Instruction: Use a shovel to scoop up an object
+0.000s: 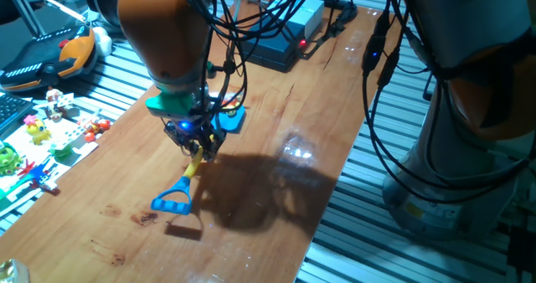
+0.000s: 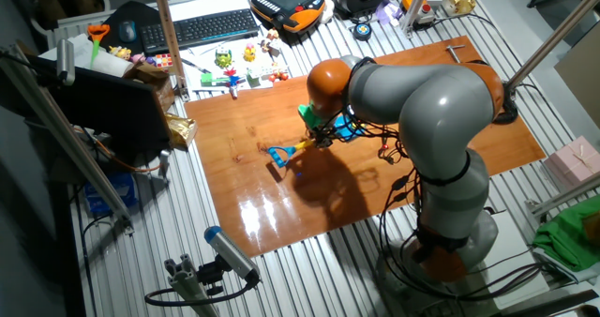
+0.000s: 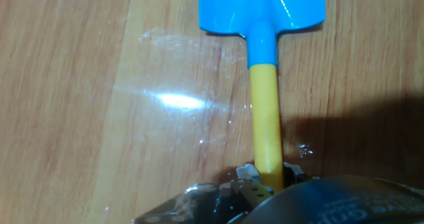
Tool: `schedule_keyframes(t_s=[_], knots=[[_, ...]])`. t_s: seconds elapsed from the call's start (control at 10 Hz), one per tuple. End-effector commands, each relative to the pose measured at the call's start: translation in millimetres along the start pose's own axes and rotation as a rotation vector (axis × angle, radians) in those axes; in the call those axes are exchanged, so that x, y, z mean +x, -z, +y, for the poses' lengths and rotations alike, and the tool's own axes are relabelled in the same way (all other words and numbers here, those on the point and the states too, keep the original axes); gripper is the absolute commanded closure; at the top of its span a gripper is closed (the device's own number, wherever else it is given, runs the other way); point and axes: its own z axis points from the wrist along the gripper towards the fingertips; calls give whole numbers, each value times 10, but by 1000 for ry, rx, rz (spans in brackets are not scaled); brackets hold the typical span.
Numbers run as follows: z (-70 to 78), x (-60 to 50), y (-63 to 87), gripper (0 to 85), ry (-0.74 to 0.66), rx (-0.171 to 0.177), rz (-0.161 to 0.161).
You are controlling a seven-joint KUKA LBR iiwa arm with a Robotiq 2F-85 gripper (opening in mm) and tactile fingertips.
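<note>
No legible labels. Gripper (image 1: 198, 145) is clamped on the shovel's (image 1: 186, 178) yellow shaft, blue blade and loop end over the desk (image 1: 276, 174).

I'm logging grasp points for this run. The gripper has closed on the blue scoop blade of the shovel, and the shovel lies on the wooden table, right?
Not quite. The gripper is closed on the yellow shaft of the shovel, not on the blue scoop blade. The hand view shows the blade free ahead of the fingers, with only the shaft running back between them. The rest holds: the shovel is on the wooden table.
</note>
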Motion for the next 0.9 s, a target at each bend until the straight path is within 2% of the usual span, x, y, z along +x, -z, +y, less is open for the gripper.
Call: schedule_keyframes(t_s=[0.0, 0.2, 0.3, 0.5, 0.8], knots=[[-3, 5, -10, 640, 0, 3, 0], [-8, 12, -18, 497, 5, 7, 1], [-9, 13, -18, 523, 5, 5, 2], [-9, 11, -12, 523, 13, 6, 0], [2, -30, 108, 530, 35, 16, 4]])
